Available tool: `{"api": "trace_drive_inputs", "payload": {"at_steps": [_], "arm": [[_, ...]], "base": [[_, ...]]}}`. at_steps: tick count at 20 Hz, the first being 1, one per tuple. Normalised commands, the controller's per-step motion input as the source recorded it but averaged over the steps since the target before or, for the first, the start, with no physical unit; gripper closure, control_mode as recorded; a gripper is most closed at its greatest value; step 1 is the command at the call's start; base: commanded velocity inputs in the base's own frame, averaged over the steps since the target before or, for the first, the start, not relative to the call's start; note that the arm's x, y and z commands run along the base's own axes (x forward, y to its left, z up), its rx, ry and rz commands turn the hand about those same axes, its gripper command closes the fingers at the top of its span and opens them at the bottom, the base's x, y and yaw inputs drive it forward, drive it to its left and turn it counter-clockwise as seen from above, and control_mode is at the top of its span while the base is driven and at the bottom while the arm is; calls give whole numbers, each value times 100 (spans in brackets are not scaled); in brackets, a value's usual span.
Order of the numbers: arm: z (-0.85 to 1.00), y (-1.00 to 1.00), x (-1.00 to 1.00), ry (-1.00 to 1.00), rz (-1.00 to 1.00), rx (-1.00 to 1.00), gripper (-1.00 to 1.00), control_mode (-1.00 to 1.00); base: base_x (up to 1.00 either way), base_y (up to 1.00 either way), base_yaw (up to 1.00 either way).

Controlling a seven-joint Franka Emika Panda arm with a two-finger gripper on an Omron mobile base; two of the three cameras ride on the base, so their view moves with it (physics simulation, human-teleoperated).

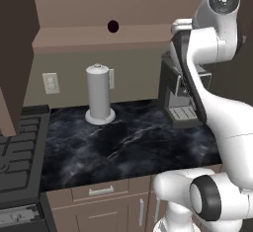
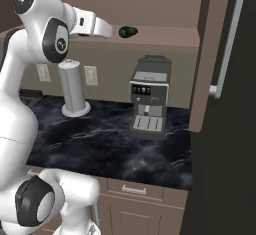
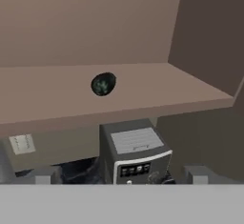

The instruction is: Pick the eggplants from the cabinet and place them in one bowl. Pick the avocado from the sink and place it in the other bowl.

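Observation:
One dark eggplant (image 1: 113, 26) (image 2: 128, 31) lies on the bottom shelf (image 3: 57, 87) of the open upper cabinet. In the hand view the eggplant (image 3: 103, 84) sits left of centre, some way ahead of the hand. My gripper (image 3: 121, 174) is raised to shelf height and points into the cabinet. It is open, its fingertips (image 3: 44, 174) stand wide apart, and nothing is between them. In the right base view the white hand (image 2: 95, 26) hovers just left of the eggplant, not touching it.
A coffee machine (image 1: 180, 97) (image 2: 149, 99) stands on the black marble counter (image 1: 128, 142) below the shelf. A paper towel holder (image 1: 99, 95) (image 2: 72, 89) is further left, and a stove (image 1: 17, 147) beyond it. Open cabinet doors (image 2: 212, 54) (image 1: 15, 53) flank the shelf.

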Motion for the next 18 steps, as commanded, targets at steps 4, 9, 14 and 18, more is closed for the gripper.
{"api": "trace_drive_inputs", "payload": {"at_steps": [4,9,14,18], "arm": [[-36,-2,28,-14,0,12,-100,-100],[-23,-5,43,-11,0,14,-100,-100],[5,0,44,-1,0,0,-100,-100],[30,0,41,7,0,0,-100,-100]], "base": [[0,0,0],[0,0,0],[0,0,0],[0,0,0]]}}
